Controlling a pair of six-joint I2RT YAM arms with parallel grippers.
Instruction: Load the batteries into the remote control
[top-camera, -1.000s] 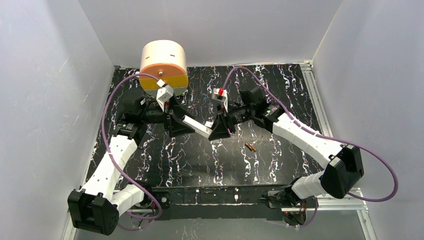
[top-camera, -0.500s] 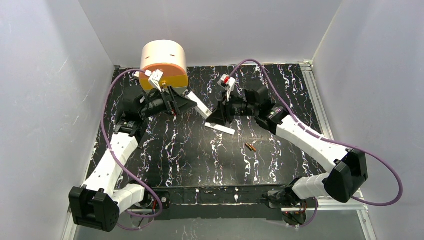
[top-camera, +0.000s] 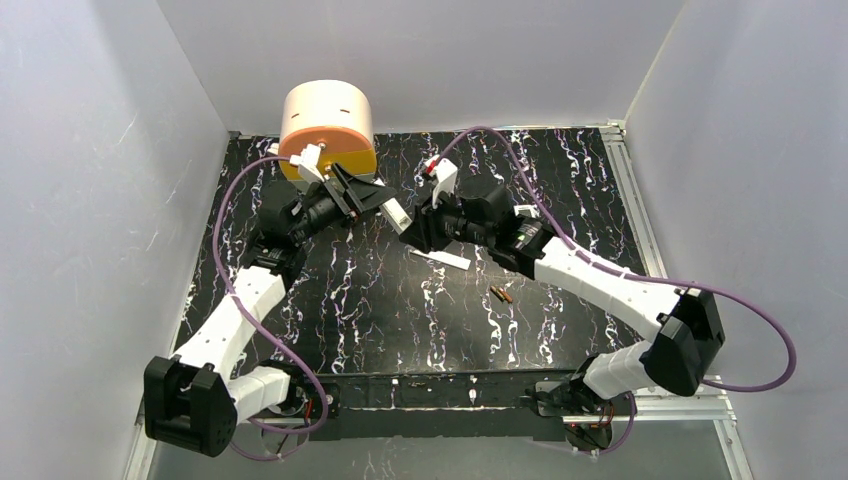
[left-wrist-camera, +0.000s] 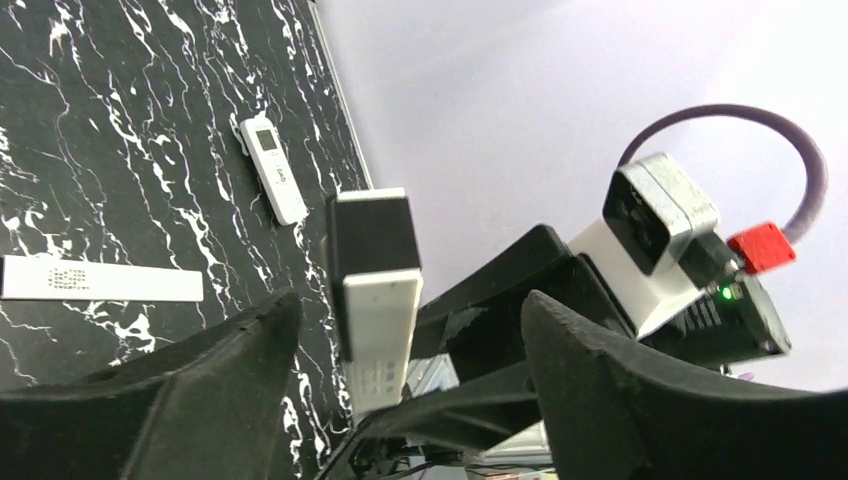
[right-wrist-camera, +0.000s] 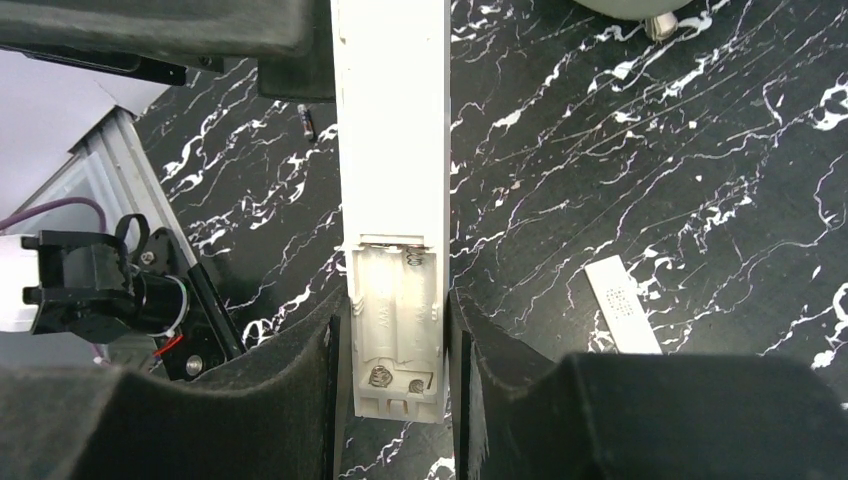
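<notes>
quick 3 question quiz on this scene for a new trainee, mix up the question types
1. True or false: the remote control has its battery compartment already full.
2. The right gripper is shut on: A) nothing B) the remote control C) a screwdriver
3. Fill in: both batteries lie on the ____.
Key: 1 false, it is empty; 2 B; 3 table.

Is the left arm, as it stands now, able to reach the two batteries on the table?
Probably yes: the left gripper is open, and the batteries lie uncovered on the table, though close beside the right arm's forearm, which may crowd it.
</notes>
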